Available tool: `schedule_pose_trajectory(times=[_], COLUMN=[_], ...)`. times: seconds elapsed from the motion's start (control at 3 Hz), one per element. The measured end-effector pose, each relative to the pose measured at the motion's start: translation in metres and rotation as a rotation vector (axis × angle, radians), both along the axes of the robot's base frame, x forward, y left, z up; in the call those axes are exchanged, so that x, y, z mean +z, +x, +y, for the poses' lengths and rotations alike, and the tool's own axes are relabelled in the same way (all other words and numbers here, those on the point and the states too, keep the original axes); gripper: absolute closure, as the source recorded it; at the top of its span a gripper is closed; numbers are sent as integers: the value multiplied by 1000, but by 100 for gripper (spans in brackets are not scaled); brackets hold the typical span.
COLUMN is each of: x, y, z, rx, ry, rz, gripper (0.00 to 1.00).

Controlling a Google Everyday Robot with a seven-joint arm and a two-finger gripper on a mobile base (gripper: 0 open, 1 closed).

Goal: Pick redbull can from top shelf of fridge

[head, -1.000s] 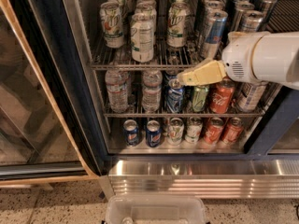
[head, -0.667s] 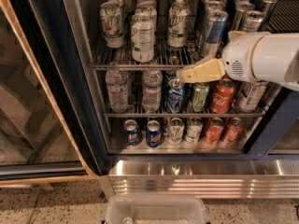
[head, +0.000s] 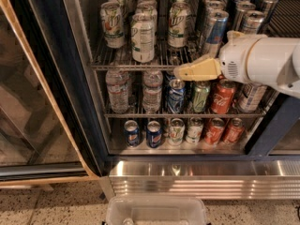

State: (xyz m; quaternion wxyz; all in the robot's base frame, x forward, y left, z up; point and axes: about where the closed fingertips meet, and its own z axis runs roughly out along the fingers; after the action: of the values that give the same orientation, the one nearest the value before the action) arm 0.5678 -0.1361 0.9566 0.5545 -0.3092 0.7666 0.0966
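Note:
The redbull can [head: 214, 32], slim and silver with slanted blue panels, stands upright on the top shelf [head: 131, 66] of the fridge [head: 187, 179], right of centre in the front row. My gripper [head: 181, 72], cream-coloured at the end of a white arm [head: 262, 60], hangs in front of the top shelf's front rail. It points left, its tip below and left of the redbull can, and it holds nothing that I can see. The arm hides the right end of the shelf rail.
White-green cans [head: 143, 36] fill the top shelf's left and middle, with slim dark cans [head: 253, 20] at the right. Water bottles [head: 117, 90] and soda cans [head: 222, 96] stand on the middle rack. The glass door [head: 28, 102] stands open at left. A clear plastic bin [head: 154, 212] is below.
The gripper has moved slightly, staying at the same height by the top shelf's rail. The cans have not moved.

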Motion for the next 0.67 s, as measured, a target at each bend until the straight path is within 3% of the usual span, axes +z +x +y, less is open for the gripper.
schedule_pose_trajectory(times=[0.67], x=[10], y=[14], z=[6], rx=[-45], ry=[72], rz=[-111], gripper=[0])
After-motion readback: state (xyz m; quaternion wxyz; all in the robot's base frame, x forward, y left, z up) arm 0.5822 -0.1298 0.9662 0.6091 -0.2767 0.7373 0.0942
